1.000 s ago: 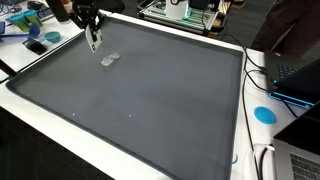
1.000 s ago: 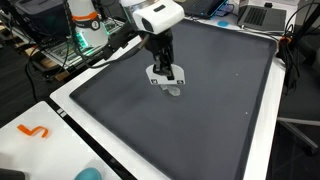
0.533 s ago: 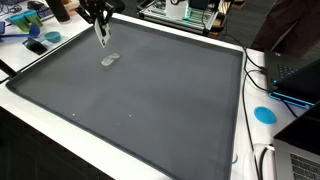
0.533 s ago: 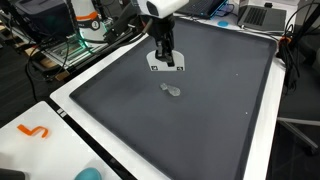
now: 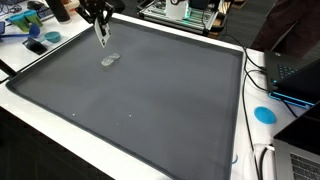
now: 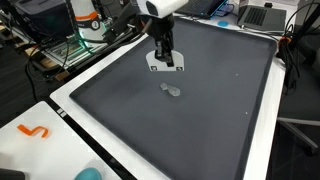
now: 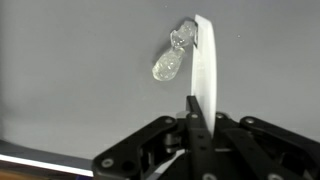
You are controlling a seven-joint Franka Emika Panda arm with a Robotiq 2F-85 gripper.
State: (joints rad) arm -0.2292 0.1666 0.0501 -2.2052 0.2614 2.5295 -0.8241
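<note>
Gripper (image 6: pixel 167 57) holding white card (image 6: pixel 155 65), clear object (image 6: pixel 172 90) nearby

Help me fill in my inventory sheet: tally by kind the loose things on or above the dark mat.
white card, held up off the mat: 1
clear plastic lump, lying on the mat: 1
Total: 2

I'm looking across a wide dark grey mat (image 5: pixel 160 95), evenly lit, spread over a white table (image 6: pixel 58 155). At three o'clock a black laptop (image 5: pixel 296 72) shows a blue-lit edge, with a blue disc (image 5: pixel 264 114) just beside it. At ten o'clock there's a cluttered desk (image 5: pixel 25 28). Dark floor (image 6: pixel 300 130) lies past the table's edge.
</note>
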